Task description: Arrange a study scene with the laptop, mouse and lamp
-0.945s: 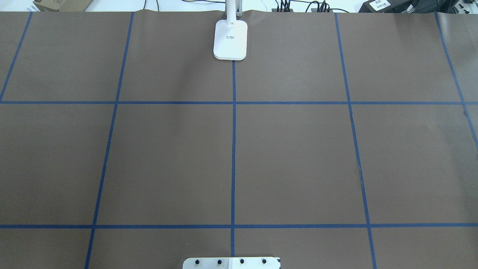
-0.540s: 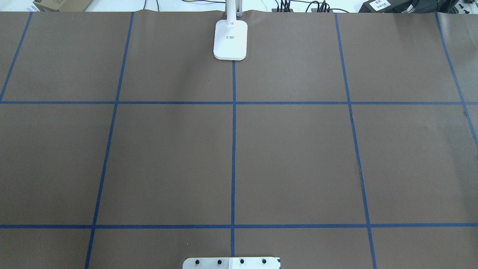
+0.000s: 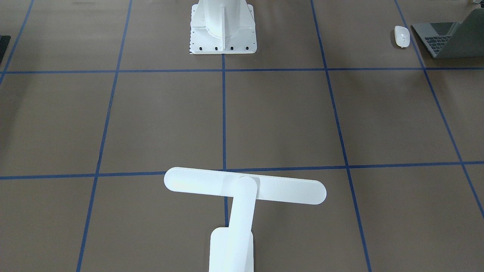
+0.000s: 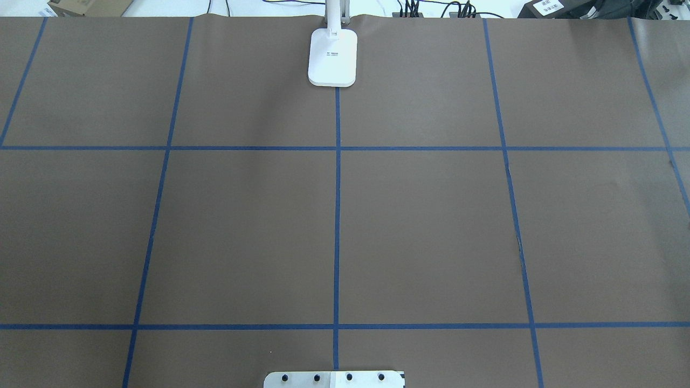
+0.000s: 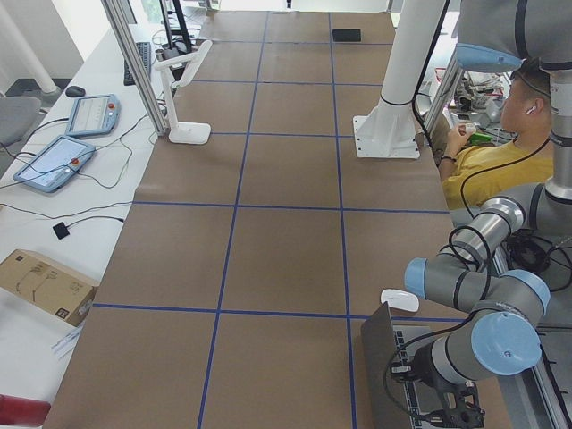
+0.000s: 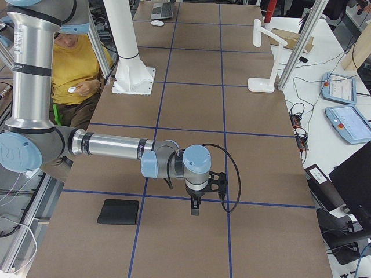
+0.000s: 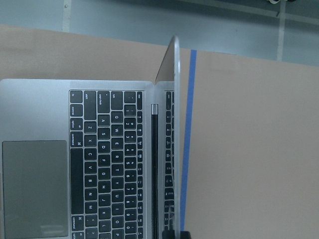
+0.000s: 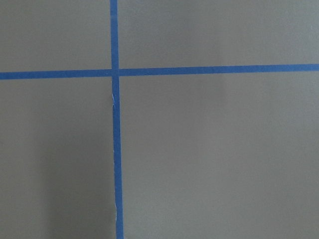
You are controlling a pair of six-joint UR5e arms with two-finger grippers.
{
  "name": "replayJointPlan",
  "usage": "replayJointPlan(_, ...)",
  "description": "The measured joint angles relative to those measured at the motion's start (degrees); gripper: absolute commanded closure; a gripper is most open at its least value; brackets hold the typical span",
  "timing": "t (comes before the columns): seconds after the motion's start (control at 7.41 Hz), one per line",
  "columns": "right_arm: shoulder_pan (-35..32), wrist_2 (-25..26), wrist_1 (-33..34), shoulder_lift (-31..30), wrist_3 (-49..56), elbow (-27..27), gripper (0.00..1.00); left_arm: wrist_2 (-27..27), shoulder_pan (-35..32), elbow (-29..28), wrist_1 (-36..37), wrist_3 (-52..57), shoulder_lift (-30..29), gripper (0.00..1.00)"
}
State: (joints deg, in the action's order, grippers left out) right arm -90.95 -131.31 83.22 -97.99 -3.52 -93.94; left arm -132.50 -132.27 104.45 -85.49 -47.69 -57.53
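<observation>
Brown surface [image 4: 431, 215] carries lamp [image 4: 332, 56] at its far edge, with laptop [image 3: 450, 36] and mouse [image 3: 401, 36] cornered. Arranging remains. Left pincer [image 5: 458, 418] is closed; whether right pincer [image 6: 195, 208] is open or closed cannot be told.

The overhead camera looked forward and down from behind the robot; the front-facing one looked steeply back at it, both catching the lamp [image 4: 332, 56] and pedestal [image 3: 223, 37]. The side cameras looked along the table [image 5: 286, 241] from opposite ends. The left wrist camera sat close above the laptop [image 7: 99, 164], the right close above a tape crossing [image 8: 114, 72].
</observation>
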Motion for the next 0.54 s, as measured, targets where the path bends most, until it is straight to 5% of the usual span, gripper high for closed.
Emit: replayJointPlan(0.54,0.1,0.0,-0.1,0.1,0.0,0.0,0.00,-4.9,0.8,0.3,-0.2,-3.7,-6.3,1.00)
